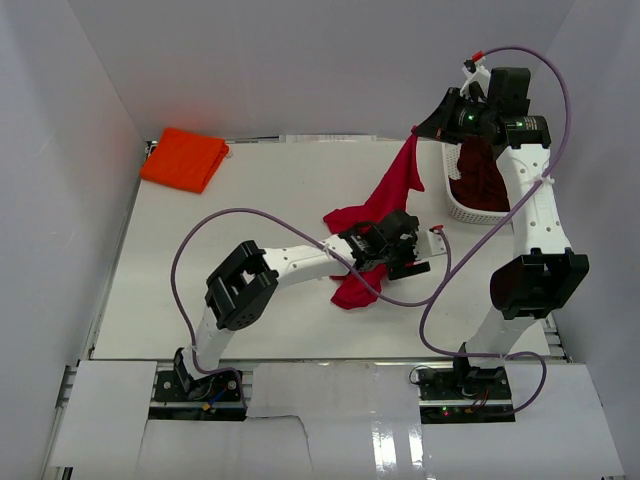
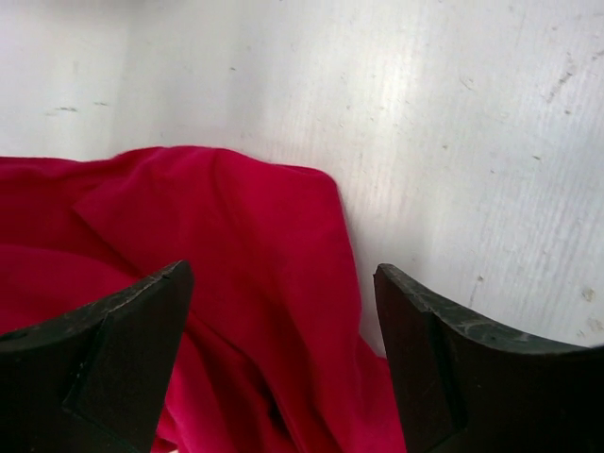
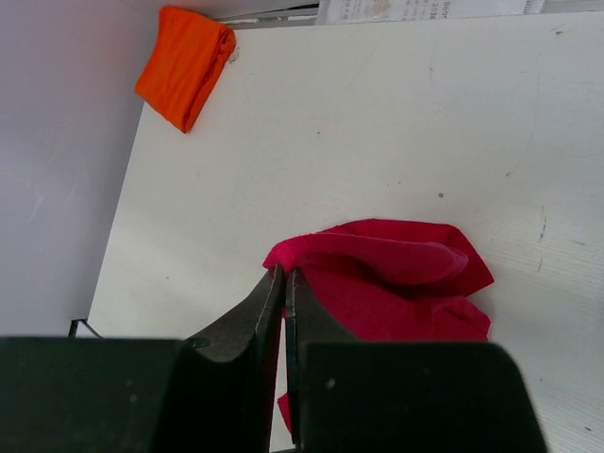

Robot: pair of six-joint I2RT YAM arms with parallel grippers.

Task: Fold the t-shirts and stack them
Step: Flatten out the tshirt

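Bright, even overhead lighting across all three views.
We note glare on the glossy front panel [image 1: 400, 440] and a pale sheen on the worktop [image 2: 453, 113]. Shadows under the arms are soft. The left end effector [image 2: 283, 274] reads dark and slightly out of focus.

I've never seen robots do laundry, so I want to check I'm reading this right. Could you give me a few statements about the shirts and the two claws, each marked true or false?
1. The right gripper is shut on the red t-shirt, holding part of it up off the table. True.
2. The orange t-shirt lies spread flat in the middle of the table. False: it sits folded at the far left corner.
3. The left gripper is clamped on the red t-shirt. False: its jaws stand open over the cloth.
4. The dark maroon t-shirt is in the white lattice basket. True.
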